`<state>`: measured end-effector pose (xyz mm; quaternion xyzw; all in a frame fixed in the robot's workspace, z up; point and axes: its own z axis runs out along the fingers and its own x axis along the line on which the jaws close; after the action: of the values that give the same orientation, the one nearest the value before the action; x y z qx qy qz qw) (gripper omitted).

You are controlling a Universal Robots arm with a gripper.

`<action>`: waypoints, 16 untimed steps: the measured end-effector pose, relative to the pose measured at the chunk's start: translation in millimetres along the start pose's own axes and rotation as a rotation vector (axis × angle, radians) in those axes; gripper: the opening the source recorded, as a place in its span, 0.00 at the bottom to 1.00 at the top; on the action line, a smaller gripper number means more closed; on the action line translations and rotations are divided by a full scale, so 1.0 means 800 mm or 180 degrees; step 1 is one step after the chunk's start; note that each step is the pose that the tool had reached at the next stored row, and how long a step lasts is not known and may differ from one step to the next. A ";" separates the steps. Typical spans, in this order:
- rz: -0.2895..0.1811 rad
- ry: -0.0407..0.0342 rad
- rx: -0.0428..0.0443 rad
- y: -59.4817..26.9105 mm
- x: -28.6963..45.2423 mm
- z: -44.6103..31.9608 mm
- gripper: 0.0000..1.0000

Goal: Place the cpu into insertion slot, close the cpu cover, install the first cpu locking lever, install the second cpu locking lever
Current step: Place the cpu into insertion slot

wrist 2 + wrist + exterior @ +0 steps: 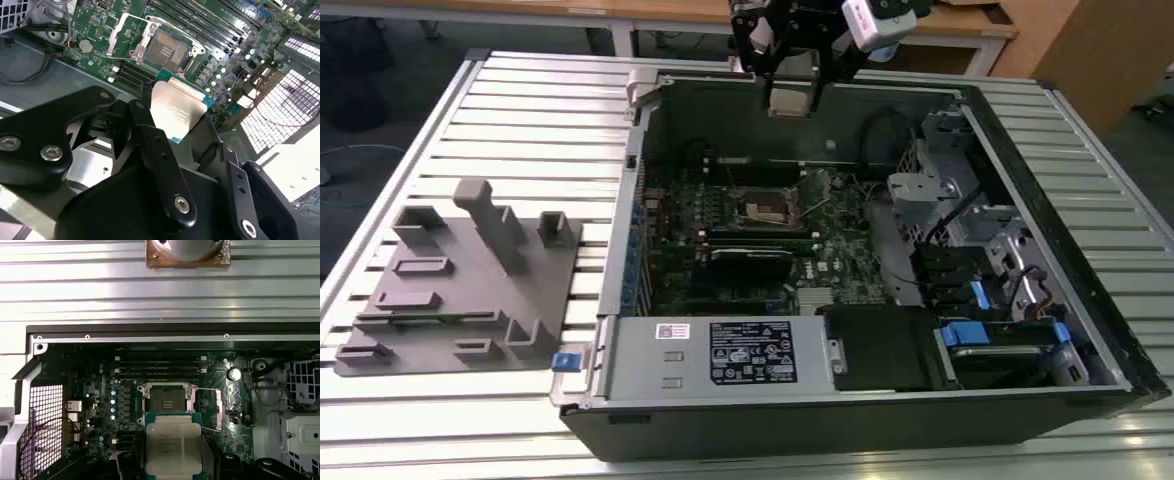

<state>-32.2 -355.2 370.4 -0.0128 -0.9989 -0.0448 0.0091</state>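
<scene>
Above the open case (pixel 854 405), cpu (pixel 173 447) in claw (pixel 795 104)

Silver-grey cpu (pixel 172 447), green-edged; green motherboard (pixel 82 20); black pincer (pixel 797 98); grey jig (pixel 467 290).

One slatted table (pixel 520 110) carries one open computer case (pixel 854 425) and one grey plastic stand (pixel 454 290). Inside the case there is one green motherboard (pixel 841 265), one square socket (pixel 767 208) and one power supply box (pixel 720 352). There is one silver chip (pixel 173 447), held in one gripper (pixel 172 462).
</scene>
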 end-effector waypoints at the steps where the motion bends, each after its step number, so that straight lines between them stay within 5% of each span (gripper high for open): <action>1: 0.0000 0.0000 0.0000 0.000 0.0000 0.0000 0.54; 16: 0.0000 0.0000 0.0000 -0.001 -0.0001 0.0063 0.54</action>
<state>-32.1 -355.1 365.4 -0.0128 -0.9989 -0.0449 0.0091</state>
